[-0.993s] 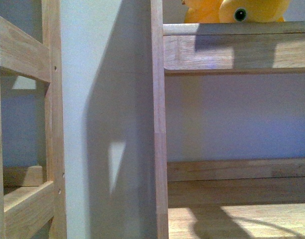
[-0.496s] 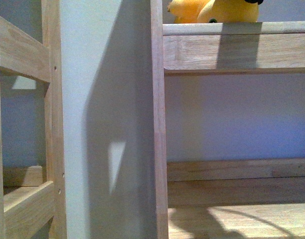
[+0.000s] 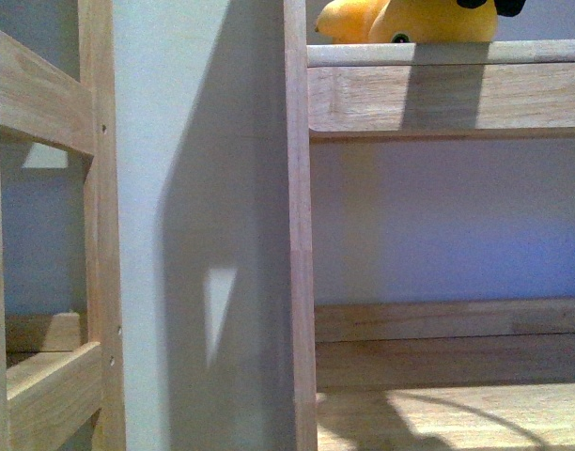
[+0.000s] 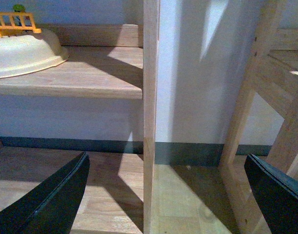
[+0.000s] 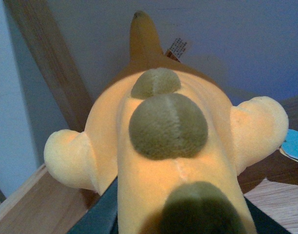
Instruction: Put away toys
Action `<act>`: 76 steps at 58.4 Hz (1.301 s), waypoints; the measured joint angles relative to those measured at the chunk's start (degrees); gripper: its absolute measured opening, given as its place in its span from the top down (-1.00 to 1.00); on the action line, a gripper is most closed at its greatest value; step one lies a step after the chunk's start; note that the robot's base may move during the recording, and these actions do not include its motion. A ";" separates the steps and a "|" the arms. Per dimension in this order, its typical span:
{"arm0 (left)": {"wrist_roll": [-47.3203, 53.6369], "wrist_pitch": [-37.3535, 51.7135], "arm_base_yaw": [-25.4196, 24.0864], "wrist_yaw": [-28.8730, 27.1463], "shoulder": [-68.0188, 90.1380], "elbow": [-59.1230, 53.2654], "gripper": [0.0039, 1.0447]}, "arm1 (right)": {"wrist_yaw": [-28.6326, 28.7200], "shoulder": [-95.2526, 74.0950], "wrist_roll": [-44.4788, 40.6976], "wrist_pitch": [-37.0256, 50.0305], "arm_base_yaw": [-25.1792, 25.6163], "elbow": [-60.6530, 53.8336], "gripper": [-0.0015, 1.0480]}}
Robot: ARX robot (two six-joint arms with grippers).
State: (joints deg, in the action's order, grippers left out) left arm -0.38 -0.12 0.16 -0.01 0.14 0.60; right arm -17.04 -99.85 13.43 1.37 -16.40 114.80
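Note:
The orange-yellow plush animal (image 3: 414,21) shows at the top of the front view, at the front edge of the upper shelf board (image 3: 447,94); whether it rests on the board I cannot tell. Dark parts of my right gripper (image 3: 489,5) show just above it. The right wrist view is filled by the plush (image 5: 168,126), with its dark patches and stubby limbs, and my right gripper (image 5: 183,224) is shut on it. My left gripper (image 4: 163,195) is open and holds nothing, low down, facing a wooden shelf post (image 4: 150,117).
A wooden upright (image 3: 299,225) separates the pale wall from the shelf bay, with a lower shelf (image 3: 457,413) beneath. Another wooden frame (image 3: 53,103) stands at left. A cream bowl (image 4: 22,51) with an orange toy fence sits on a low shelf.
The plush has moved left along the upper shelf edge and turned, its eye now lower and further left. Dark parts of the right gripper have come into view above it.

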 joint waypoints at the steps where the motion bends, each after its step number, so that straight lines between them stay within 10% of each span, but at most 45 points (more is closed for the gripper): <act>1: 0.00 0.00 0.00 0.00 0.00 0.00 -0.88 | -0.04 0.04 -0.28 0.28 -0.04 -0.20 -0.25; 15: 0.00 0.00 0.00 0.00 0.00 0.00 -0.88 | -1.49 1.25 -3.74 5.16 -0.79 -3.26 -0.90; 45: 0.00 0.00 0.00 0.00 0.00 0.00 -0.88 | -8.20 13.57 -19.52 24.76 -2.16 -17.46 -0.87; 76: 0.00 0.00 0.00 0.00 0.00 0.00 -0.88 | -12.15 58.21 -23.43 27.34 -1.27 -67.06 -0.87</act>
State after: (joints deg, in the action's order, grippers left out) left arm -0.38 -0.12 0.16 -0.01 0.14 0.60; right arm -29.19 -41.65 -10.00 28.71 -17.67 47.75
